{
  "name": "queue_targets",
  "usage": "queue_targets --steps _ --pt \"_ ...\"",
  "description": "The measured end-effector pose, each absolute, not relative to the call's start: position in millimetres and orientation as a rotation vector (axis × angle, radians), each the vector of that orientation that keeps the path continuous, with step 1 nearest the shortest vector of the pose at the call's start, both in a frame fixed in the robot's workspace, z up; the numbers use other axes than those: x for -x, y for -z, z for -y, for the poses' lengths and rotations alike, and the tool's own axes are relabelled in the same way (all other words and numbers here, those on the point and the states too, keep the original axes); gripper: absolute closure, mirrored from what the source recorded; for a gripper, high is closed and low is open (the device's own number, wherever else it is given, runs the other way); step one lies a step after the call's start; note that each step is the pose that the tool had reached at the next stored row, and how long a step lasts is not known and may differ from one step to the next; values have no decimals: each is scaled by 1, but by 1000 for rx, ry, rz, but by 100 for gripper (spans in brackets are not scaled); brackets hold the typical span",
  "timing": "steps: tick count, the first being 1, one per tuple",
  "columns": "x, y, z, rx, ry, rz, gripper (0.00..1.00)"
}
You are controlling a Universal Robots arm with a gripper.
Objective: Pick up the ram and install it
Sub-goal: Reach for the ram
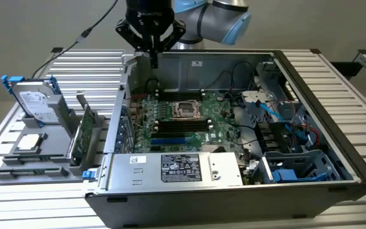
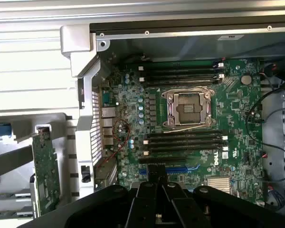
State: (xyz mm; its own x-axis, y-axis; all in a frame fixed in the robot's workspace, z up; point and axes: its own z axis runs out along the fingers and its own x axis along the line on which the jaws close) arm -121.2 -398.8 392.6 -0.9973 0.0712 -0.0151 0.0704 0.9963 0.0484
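Observation:
My black gripper (image 1: 152, 61) hangs over the back corner of the open computer case (image 1: 310, 81), on the exterior view's left, above the motherboard (image 1: 177, 119). Its fingers meet in one point with nothing between them. In the wrist view the gripper (image 2: 157, 172) hovers over the motherboard (image 2: 180, 104) near the blue slot (image 2: 176, 169). The black memory slots (image 1: 179, 125) beside the CPU socket (image 1: 186, 109) stand empty. A long narrow dark strip (image 1: 30, 161) lies in the grey rack (image 1: 55, 138) outside the case; I cannot tell whether it is the ram.
The grey rack holds a silver hard drive with blue rails (image 1: 35, 102), an upright green expansion card (image 1: 81, 131) and a square chip (image 1: 30, 141). The power supply (image 1: 177, 169) and drive cage with blue cables (image 1: 285, 124) crowd the case's front and right side.

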Motion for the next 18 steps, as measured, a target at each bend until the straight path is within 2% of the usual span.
queue_targets --steps 8,18 --pt "122 -393 399 -111 -75 -3123 89" --pt "155 -389 399 -115 -73 -3186 89"
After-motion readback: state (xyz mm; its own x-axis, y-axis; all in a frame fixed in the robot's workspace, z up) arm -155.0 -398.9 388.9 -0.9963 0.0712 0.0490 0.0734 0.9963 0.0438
